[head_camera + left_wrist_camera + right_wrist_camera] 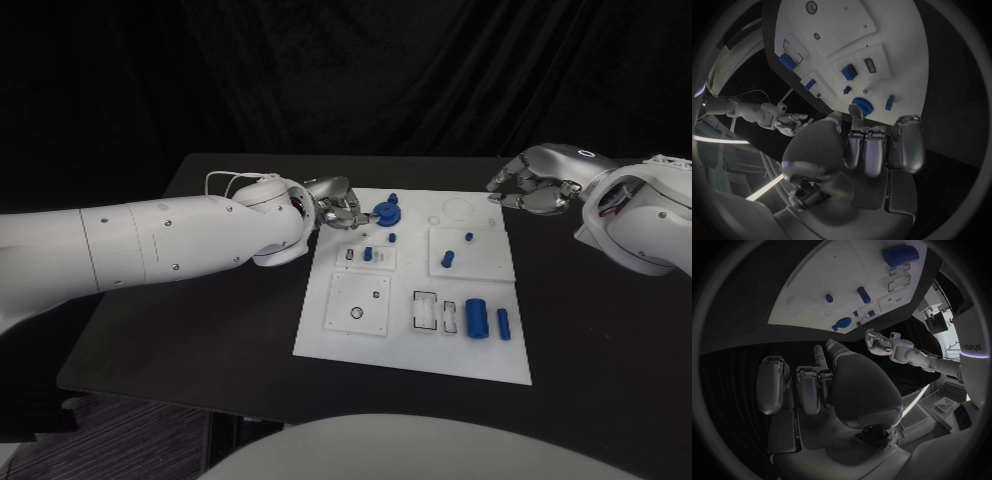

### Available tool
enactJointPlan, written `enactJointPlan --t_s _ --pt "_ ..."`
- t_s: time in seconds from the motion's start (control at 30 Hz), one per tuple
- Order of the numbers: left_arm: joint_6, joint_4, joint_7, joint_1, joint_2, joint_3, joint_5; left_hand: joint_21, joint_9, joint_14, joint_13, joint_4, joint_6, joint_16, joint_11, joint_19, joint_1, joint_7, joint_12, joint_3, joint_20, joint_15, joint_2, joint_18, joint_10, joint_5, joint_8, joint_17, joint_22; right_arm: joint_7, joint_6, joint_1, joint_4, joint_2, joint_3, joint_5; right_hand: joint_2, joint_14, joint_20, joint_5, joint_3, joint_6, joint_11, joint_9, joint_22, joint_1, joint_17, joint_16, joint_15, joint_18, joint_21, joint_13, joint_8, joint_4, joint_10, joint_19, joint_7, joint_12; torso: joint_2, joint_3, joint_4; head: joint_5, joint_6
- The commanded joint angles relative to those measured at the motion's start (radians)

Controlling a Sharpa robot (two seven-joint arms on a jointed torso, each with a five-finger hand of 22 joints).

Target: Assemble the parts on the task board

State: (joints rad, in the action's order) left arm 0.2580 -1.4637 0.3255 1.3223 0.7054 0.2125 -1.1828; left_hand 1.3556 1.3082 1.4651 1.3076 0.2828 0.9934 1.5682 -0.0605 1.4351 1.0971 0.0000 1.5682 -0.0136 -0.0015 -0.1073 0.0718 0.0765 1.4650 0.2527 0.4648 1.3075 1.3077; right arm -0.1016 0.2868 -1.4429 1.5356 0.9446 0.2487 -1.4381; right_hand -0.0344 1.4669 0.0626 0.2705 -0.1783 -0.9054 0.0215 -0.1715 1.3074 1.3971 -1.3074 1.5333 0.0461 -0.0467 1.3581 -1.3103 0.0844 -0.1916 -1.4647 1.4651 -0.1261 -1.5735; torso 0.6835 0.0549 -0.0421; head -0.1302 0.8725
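Blue round knob-like part (387, 212) sits near the far-left corner of the white task board (490, 360), smooth hard plastic by the look, light and rigid; I'd judge its raised stem the best place to pinch, the disc rim being slippery. Left hand (335, 205) hovers just beside it, fingers loosely curled, holding nothing as far as I can tell. Right hand (531, 188) waits off the board's far-right corner, fingers curled in, empty. Nearer, a fat blue cylinder (476, 318) and a slim blue peg (503, 323) lie side by side.
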Motion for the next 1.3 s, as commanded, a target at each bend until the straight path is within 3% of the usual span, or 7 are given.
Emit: enactJointPlan --t_s 0.03,0.17,0.37,0.57,0.67,1.3 --pt "-0.012 0.009 -0.008 0.017 0.004 -0.001 -0.033 0.001 0.023 0.106 0.263 -0.008 -0.010 0.003 -0.006 0.007 0.019 -0.001 0.003 -0.001 0.001 -0.007 0.000 -0.010 0.106 0.006 0.002 0.263 0.058 -0.020 0.004 0.002 0.001 0.001 -0.001 -0.002 -0.006 0.092 0.008 0.007 -0.005 -0.007 0.008 0.001 0.196 -0.003 -0.227 -0.005 -0.008 -0.004 -0.006 -0.261 -0.004 -0.001 -0.106 0.007 0.002 0.003 0.000 0.0002 0.0000 -0.003 0.000" --pt "-0.068 0.040 0.023 0.030 -0.005 -0.001 -0.036 -0.002 0.021 0.106 0.263 -0.013 -0.020 0.003 -0.005 0.005 0.051 0.000 0.003 0.009 0.002 -0.006 0.002 -0.009 0.106 0.013 -0.004 0.263 0.058 -0.019 0.006 0.002 -0.002 -0.001 -0.001 -0.002 -0.006 0.092 0.008 0.007 -0.005 -0.007 0.008 0.001 0.196 -0.003 -0.227 -0.005 -0.008 -0.004 -0.006 -0.261 -0.004 -0.001 -0.106 0.007 0.002 0.003 0.000 0.0003 -0.0001 -0.006 0.000" --pt "-0.144 0.102 0.061 0.035 -0.039 -0.001 -0.036 -0.005 0.018 0.106 0.263 -0.013 -0.034 0.003 -0.002 0.004 0.071 0.004 0.003 0.018 0.003 -0.004 0.004 -0.009 0.106 0.006 -0.016 0.263 0.058 -0.017 0.004 0.002 -0.005 -0.005 -0.001 -0.002 -0.006 0.091 0.008 0.008 -0.005 -0.007 0.008 0.001 0.195 -0.004 -0.226 -0.006 -0.008 -0.004 -0.006 -0.261 -0.004 -0.001 -0.106 0.007 0.002 0.003 0.000 0.0002 0.0000 -0.006 0.000" --pt "-0.183 0.165 0.068 0.036 -0.076 0.000 -0.036 -0.006 0.017 0.106 0.263 0.007 -0.054 0.003 0.010 0.005 0.048 0.018 0.003 0.007 0.011 0.006 0.007 -0.010 0.106 -0.059 -0.035 0.263 0.062 -0.016 0.002 0.004 -0.007 -0.005 -0.001 -0.002 -0.007 0.092 0.008 0.010 -0.007 -0.007 0.008 0.002 0.196 -0.004 -0.227 -0.005 -0.008 -0.004 -0.006 -0.261 -0.004 -0.001 -0.106 0.007 0.003 0.003 0.000 -0.0002 -0.0003 -0.005 0.000" --pt "-0.198 0.192 0.068 0.036 -0.091 0.000 -0.036 -0.006 0.018 0.106 0.263 0.007 -0.052 0.003 0.010 0.005 0.041 0.018 0.003 0.003 0.012 0.006 0.007 -0.010 0.106 -0.070 -0.035 0.263 0.063 -0.015 0.001 0.005 -0.007 -0.005 -0.001 -0.002 -0.007 0.092 0.008 0.012 -0.008 -0.007 0.008 0.002 0.196 -0.004 -0.227 -0.005 -0.008 -0.004 -0.006 -0.261 -0.005 -0.001 -0.106 0.007 0.003 0.003 0.001 -0.0013 -0.0001 -0.005 0.000" --pt "-0.245 0.245 0.059 0.033 -0.116 0.000 -0.036 -0.011 0.020 0.106 0.263 0.006 -0.067 0.003 0.015 0.003 0.021 0.023 0.003 -0.017 0.015 0.010 0.000 -0.009 0.106 -0.079 -0.044 0.263 0.062 -0.017 -0.005 0.006 -0.010 -0.009 -0.001 -0.002 -0.007 0.091 0.009 0.017 -0.011 -0.008 0.008 0.002 0.195 -0.004 -0.226 -0.006 -0.008 -0.005 -0.008 -0.261 -0.006 0.001 -0.106 0.007 0.003 0.003 0.000 0.0000 -0.0005 -0.007 0.000"
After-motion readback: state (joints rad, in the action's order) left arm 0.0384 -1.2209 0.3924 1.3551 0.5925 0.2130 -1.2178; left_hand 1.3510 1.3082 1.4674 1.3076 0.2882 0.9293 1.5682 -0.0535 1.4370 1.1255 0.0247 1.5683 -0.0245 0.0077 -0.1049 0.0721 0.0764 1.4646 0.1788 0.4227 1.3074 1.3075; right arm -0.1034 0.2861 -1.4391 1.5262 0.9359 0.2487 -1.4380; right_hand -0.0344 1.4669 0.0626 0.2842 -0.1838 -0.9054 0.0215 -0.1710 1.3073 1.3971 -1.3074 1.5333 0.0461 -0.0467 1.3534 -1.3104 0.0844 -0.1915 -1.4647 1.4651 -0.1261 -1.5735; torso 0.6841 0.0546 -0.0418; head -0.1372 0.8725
